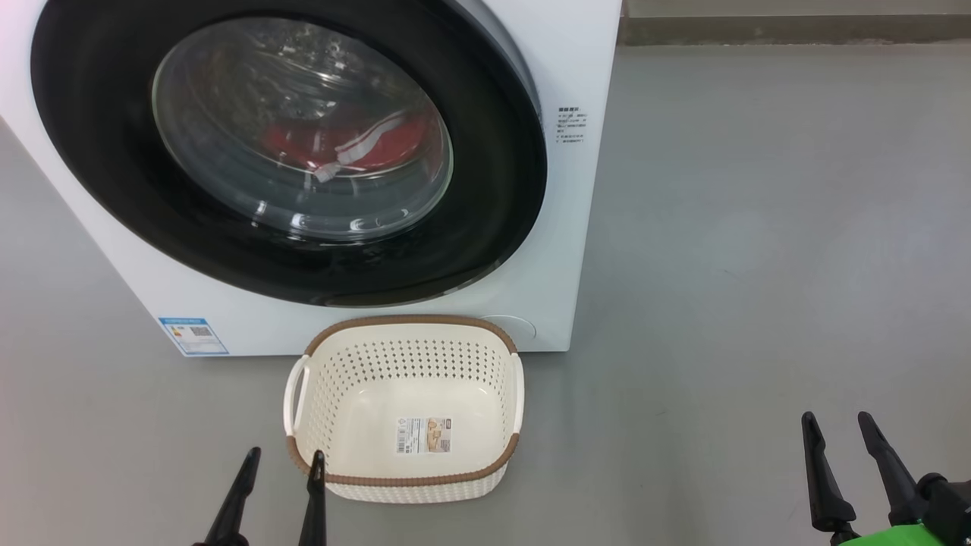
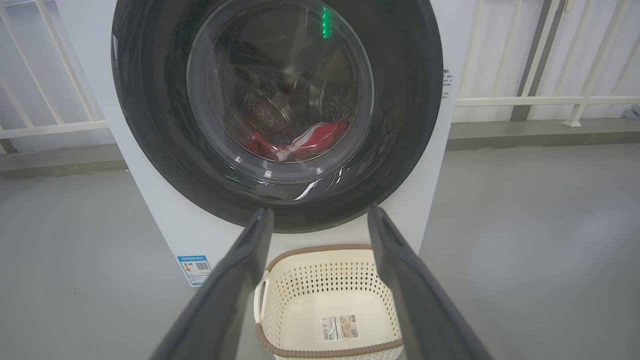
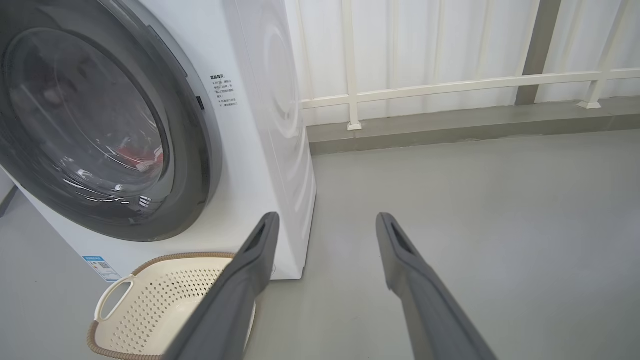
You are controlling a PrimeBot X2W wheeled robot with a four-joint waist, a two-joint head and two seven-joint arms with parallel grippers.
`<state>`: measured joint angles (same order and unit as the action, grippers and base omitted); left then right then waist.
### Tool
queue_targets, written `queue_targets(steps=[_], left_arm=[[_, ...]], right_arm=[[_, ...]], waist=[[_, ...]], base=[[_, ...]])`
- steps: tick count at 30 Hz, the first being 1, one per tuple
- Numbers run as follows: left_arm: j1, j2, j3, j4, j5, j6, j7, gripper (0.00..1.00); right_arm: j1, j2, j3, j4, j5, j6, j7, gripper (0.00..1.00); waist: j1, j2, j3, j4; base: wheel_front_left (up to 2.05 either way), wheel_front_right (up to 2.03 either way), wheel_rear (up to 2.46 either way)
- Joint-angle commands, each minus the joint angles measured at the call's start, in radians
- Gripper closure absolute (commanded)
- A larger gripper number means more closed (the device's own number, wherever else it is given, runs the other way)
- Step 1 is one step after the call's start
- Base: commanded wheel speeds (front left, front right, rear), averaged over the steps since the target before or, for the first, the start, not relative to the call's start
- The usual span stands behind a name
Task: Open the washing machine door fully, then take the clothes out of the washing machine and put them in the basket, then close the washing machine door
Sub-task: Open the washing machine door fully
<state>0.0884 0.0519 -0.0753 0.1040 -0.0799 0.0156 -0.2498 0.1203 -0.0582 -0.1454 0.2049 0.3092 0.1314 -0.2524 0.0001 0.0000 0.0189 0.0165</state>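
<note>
Your left gripper (image 1: 286, 455), right gripper (image 1: 836, 417) spread wide, free. Shut washing machine door (image 1: 98, 152), clothes (image 1: 303, 140) inside, basket (image 1: 410, 321) on floor (image 1: 758, 227) in front.

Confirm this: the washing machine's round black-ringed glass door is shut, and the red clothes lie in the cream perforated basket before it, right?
No: the red clothes lie inside the white washing machine, behind the shut round black-ringed glass door. The cream perforated basket before it holds no clothes, as the head view shows.
</note>
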Motion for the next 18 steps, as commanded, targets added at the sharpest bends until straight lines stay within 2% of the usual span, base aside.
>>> queue_targets(steps=[1, 2, 3, 11, 18], left_arm=[[-0.015, 0.001, 0.035, -0.025, 0.005, -0.009, -0.012, 0.0], [-0.016, 0.0, 0.034, -0.026, 0.005, -0.009, -0.012, 0.0], [-0.017, 0.0, 0.033, -0.028, 0.005, -0.009, -0.012, 0.0], [-0.029, -0.001, 0.011, -0.028, -0.014, -0.004, -0.012, 0.0], [-0.066, -0.001, -0.032, -0.032, -0.036, -0.002, -0.012, 0.0]], right_arm=[[-0.029, -0.012, 0.028, -0.03, 0.03, -0.001, -0.009, 0.18], [-0.038, -0.011, 0.036, -0.032, 0.049, -0.001, -0.009, 0.64], [-0.049, -0.011, 0.045, -0.034, 0.065, -0.001, -0.009, 1.0], [-0.197, -0.007, 0.122, -0.027, 0.189, -0.001, -0.009, 1.0], [-0.387, -0.024, 0.179, -0.017, 0.324, -0.001, -0.009, 1.0]], waist=[[0.0, 0.0, 0.003, 0.002], [0.0, 0.0, 0.005, 0.002], [0.0, 0.0, 0.007, 0.003], [0.0, 0.0, 0.027, 0.01], [0.0, 0.0, 0.069, 0.054]], base=[[0.0, 0.0, 0.0], [0.0, 0.0, 0.0], [0.0, 0.0, 0.0], [0.0, 0.0, 0.0], [0.0, 0.0, 0.0]])
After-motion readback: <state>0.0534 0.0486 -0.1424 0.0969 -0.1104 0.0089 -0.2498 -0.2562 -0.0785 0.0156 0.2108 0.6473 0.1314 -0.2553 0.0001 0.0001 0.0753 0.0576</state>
